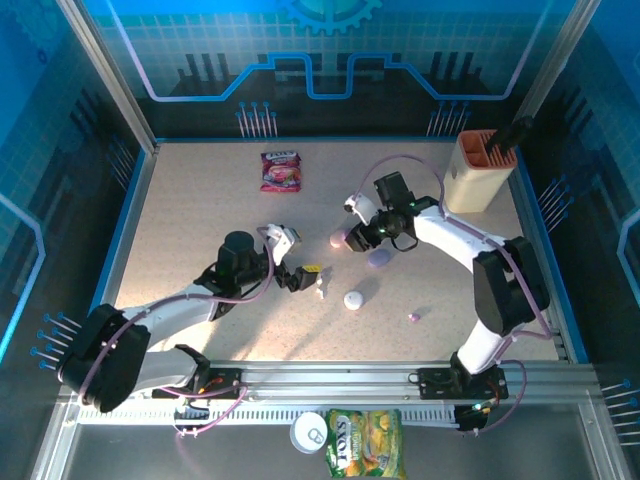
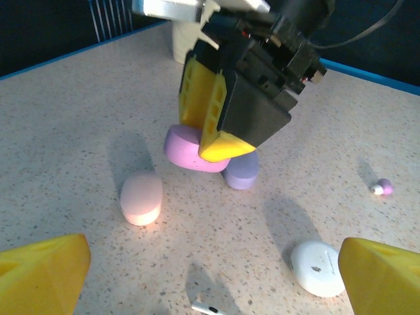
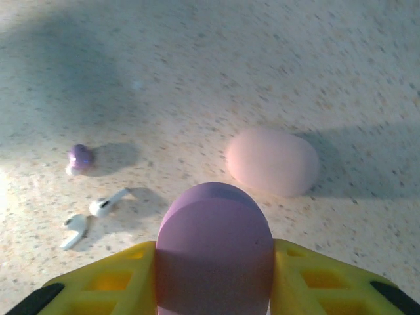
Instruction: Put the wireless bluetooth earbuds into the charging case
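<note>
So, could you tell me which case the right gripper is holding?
The purple case, clamped between the right gripper's yellow fingers; the pink case, the lavender case and the white case lie loose on the table.

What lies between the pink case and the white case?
Bare tabletop, seen in the left wrist view between the pink case and the white case.

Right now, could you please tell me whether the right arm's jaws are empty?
No, the right arm's jaws are closed on the purple case, seen between them.
</note>
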Motion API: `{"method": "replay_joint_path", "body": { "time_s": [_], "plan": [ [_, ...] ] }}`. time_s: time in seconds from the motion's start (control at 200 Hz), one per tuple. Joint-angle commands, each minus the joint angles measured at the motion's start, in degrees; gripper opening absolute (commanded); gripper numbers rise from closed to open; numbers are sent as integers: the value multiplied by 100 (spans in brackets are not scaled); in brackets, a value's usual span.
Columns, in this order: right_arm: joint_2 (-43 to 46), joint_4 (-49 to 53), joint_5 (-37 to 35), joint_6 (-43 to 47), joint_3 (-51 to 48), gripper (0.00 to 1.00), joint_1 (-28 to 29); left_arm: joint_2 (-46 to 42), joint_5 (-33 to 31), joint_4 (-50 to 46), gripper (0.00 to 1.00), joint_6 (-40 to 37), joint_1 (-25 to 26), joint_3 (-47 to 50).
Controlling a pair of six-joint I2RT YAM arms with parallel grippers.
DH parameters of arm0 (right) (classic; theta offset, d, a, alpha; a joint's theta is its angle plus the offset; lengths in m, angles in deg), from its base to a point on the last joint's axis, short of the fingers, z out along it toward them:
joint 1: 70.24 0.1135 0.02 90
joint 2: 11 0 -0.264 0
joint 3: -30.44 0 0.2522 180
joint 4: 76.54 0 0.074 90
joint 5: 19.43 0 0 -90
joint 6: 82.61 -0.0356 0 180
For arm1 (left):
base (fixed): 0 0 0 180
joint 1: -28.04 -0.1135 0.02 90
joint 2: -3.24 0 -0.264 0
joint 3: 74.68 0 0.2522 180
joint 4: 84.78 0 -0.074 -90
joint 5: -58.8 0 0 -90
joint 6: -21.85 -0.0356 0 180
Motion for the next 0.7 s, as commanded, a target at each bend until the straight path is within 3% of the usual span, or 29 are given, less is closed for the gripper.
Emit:
{"method": "replay_joint_path", "body": {
  "time_s": [0.0, 0.27, 0.695],
  "plan": [
    [415, -146, 287, 253, -116, 38, 230, -336, 514, -531, 97, -175, -6, -182],
    [1093, 152, 870, 770, -196, 38, 523, -550, 1232, -1080, 91, 245, -211, -269],
    [1644, 1408, 1852, 2063, 64, 38, 1250, -676, 2300, -629, 79, -103, -105, -136]
  ]
}}
